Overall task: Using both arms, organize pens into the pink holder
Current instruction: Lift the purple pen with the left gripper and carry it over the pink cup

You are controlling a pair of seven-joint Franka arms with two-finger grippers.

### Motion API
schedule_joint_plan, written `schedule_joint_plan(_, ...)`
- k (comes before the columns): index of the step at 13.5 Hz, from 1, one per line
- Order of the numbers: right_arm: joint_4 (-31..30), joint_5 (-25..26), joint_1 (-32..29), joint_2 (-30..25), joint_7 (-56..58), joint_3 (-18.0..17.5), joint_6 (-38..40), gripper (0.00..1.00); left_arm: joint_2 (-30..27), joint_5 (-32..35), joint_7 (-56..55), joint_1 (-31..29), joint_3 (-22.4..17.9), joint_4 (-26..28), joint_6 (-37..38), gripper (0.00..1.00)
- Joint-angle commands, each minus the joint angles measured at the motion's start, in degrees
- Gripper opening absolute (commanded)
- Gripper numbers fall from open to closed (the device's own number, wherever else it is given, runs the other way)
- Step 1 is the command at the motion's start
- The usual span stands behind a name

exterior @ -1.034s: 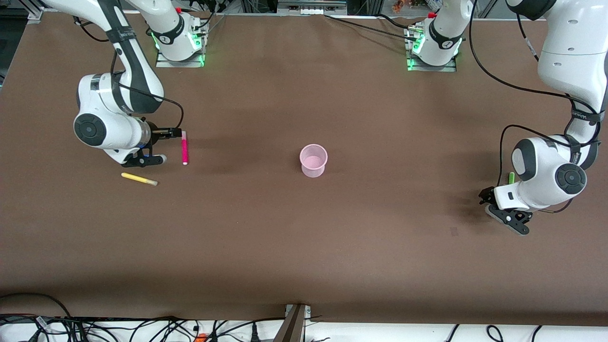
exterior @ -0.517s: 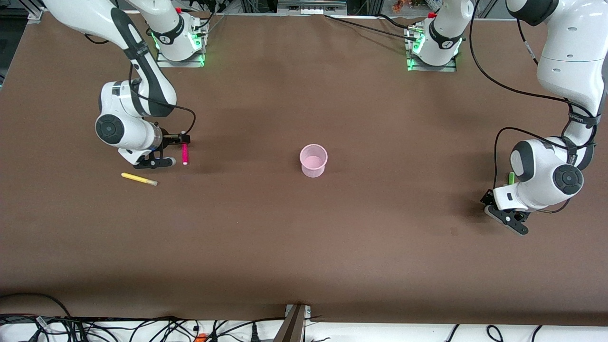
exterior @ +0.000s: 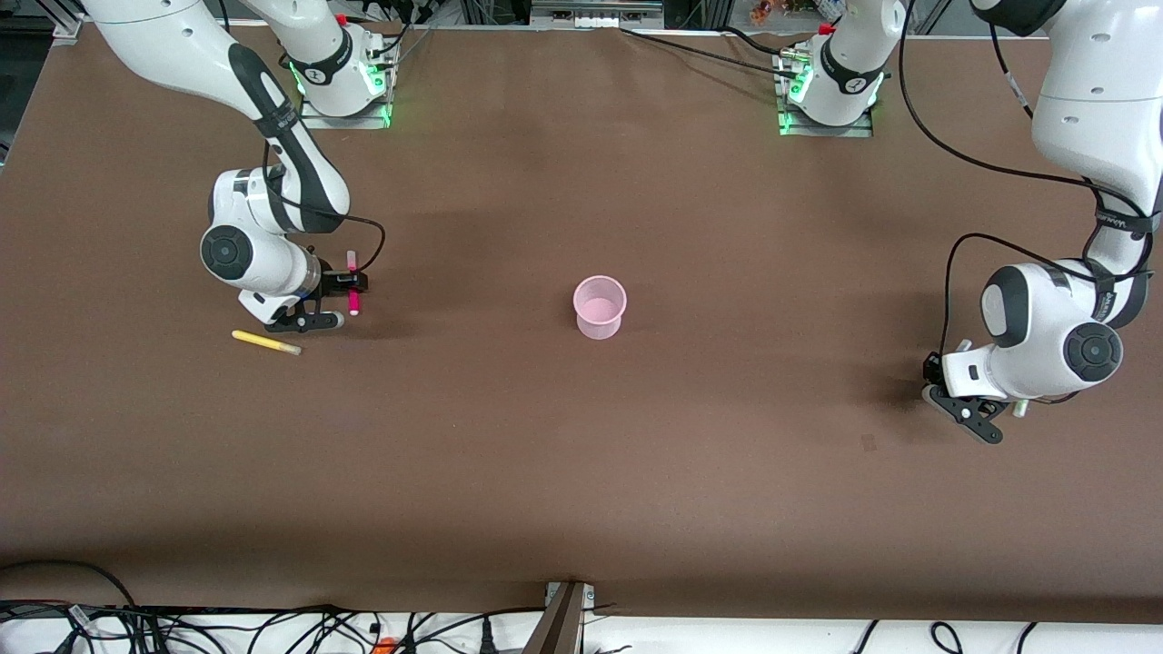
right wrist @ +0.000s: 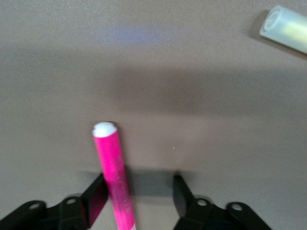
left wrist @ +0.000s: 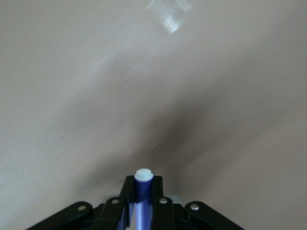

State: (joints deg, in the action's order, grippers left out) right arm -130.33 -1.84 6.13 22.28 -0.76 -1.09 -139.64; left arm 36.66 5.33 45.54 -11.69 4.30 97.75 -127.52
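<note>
The pink holder (exterior: 600, 307) stands upright mid-table. My right gripper (exterior: 354, 292) is low at the right arm's end, open, with its jaws either side of the magenta pen (exterior: 352, 272). The right wrist view shows that pen (right wrist: 112, 163) lying against one finger while the other finger stands apart. The yellow pen (exterior: 265, 342) lies on the table just nearer the camera; its pale end shows in the right wrist view (right wrist: 285, 31). My left gripper (exterior: 965, 404) is low at the left arm's end, shut on the purple pen (left wrist: 143, 191). The lime green pen is hidden.
Both arm bases (exterior: 341, 86) stand at the table's edge farthest from the camera. A blurred pale translucent thing (left wrist: 168, 17) shows in the left wrist view; I cannot tell what it is. Cables lie along the table edge nearest the camera.
My right gripper has come down over the magenta pen and now straddles its middle. My left arm has shifted slightly and now covers the green pen that showed beside it.
</note>
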Motion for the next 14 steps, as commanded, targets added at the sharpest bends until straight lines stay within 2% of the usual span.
schedule_joint_plan(1,-0.9,-0.2,0.0,0.0,-0.1,-0.1,-1.4,0.21,-8.7,0.0,0.2,0.2,4.2,0.3,10.8,0.00)
schedule_joint_plan(2,-0.9,-0.3,0.0,-0.3,-0.1,-0.1,-1.5,0.07,-10.6,0.1,0.2,0.2,6.9,-1.0,14.8,0.00)
schedule_joint_plan(3,-0.8,-0.3,0.0,-0.7,-0.4,-0.1,-1.4,0.00,-11.9,0.0,0.2,0.2,10.0,-2.6,18.5,0.00)
schedule_joint_plan(5,-0.5,-0.2,0.0,-1.9,-2.1,-0.1,-1.3,0.00,-12.1,-0.3,0.2,0.3,17.4,-7.6,23.7,0.00)
schedule_joint_plan(6,-0.4,-0.2,0.0,-3.0,-2.1,-0.1,-1.2,0.00,-11.4,-2.8,0.6,0.4,21.2,-8.9,23.8,0.00)
schedule_joint_plan(7,-0.2,-0.2,-0.1,-4.5,-2.1,0.0,-0.9,0.00,-9.8,-8.4,0.9,0.4,24.3,-9.2,23.2,0.00)
schedule_joint_plan(9,-0.1,-0.3,-0.1,-9.5,-2.1,0.4,2.6,0.00,-6.9,-17.2,3.0,1.3,28.4,-9.2,17.7,0.00)
schedule_joint_plan(11,0.2,-0.2,-0.1,-15.0,-2.1,1.3,4.7,0.00,-5.1,-19.6,7.1,3.6,31.5,-9.1,11.2,0.00)
schedule_joint_plan(14,0.3,0.1,-0.1,-21.6,-2.0,3.6,6.0,0.00,-0.6,-26.8,18.0,4.4,38.0,-7.9,-0.8,0.00)
